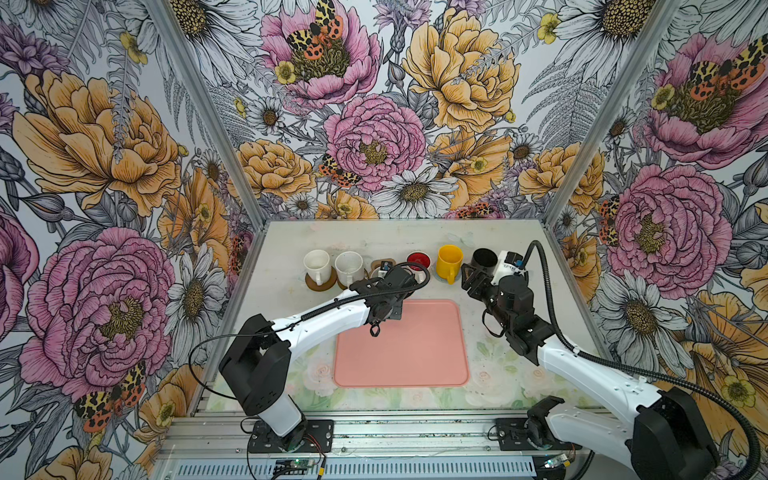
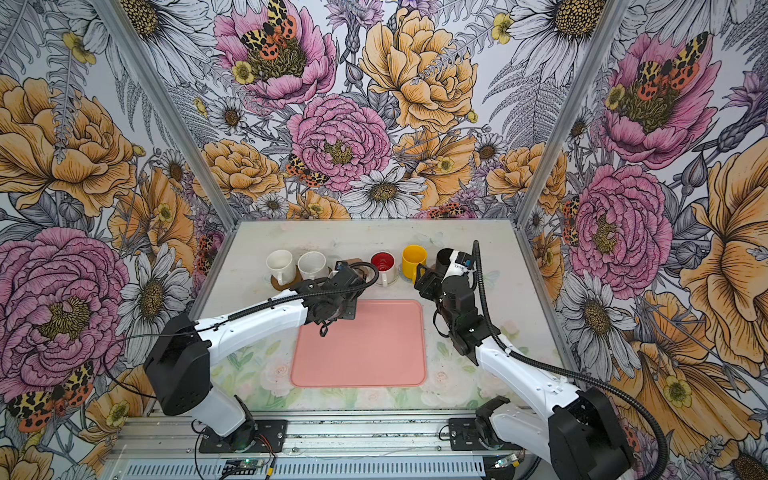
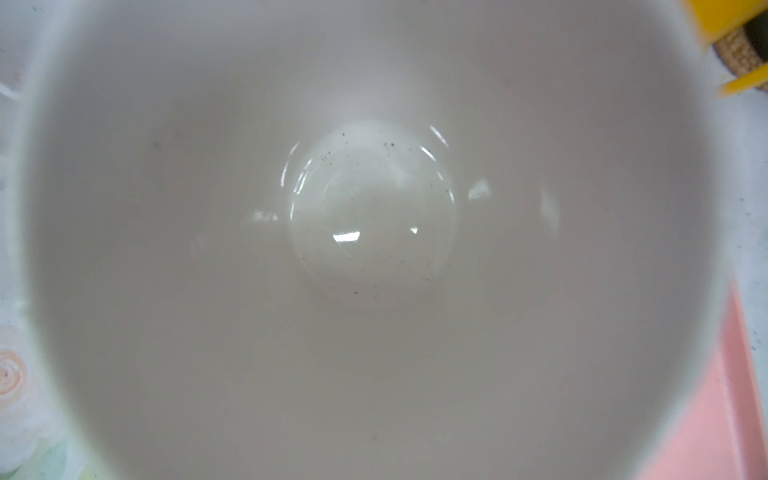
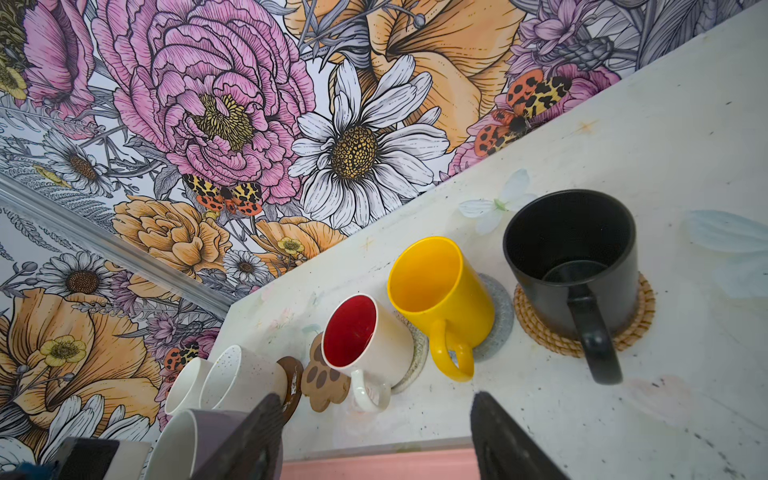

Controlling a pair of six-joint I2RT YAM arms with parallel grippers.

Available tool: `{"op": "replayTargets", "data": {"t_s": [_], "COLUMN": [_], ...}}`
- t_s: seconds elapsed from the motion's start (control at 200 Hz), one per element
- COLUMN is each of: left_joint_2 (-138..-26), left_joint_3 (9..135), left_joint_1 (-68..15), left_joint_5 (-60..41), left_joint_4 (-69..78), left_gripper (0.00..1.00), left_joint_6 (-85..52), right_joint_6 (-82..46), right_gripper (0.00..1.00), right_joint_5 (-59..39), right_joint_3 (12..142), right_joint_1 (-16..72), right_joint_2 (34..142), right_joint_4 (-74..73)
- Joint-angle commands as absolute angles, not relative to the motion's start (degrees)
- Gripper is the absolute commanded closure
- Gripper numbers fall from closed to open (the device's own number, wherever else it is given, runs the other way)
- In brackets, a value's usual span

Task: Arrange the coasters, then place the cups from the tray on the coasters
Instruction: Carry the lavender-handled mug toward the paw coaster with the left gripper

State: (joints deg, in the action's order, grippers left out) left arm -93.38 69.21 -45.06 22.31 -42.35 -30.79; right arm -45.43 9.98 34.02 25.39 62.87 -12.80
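The lavender mug [image 3: 374,208] has a glossy white glaze inside that catches highlights. The yellow mug [image 4: 440,291] is smooth and shiny, and the black mug [image 4: 573,232] looks matt. Its rattan coaster [image 4: 536,328] is coarse woven cane. The tray [image 1: 401,345] looks like smooth, matt pink plastic.

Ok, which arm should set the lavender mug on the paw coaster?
Left. The left gripper holds the lavender mug close to the empty paw-shaped coaster; the right gripper stands open and empty near the black mug.

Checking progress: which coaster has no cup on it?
The tan paw-shaped coaster, lying bare between the speckled mug and the red-inside mug; every other coaster carries a mug.
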Motion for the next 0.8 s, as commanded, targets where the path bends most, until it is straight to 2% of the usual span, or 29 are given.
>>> {"op": "replayTargets", "data": {"t_s": [0.0,0.796], "left_joint_2": [-93.78,-111.95], "left_joint_3": [72.45,86.62], "left_joint_1": [-42.75,-30.77], "left_joint_5": [24.34,14.42], "left_joint_4": [-35.35,-28.81], "left_gripper": [1.0,1.0], "left_joint_6": [-26.69,-22.51], "right_joint_6": [-45.53,-45.35], "right_gripper": [0.27,0.26], "right_joint_5": [9.58,9.29], "right_joint_3": [34.45,32.84], "right_joint_1": [24.66,21.82], "right_joint_2": [60.92,58.95], "right_joint_4": [-12.75,-11.05]}}
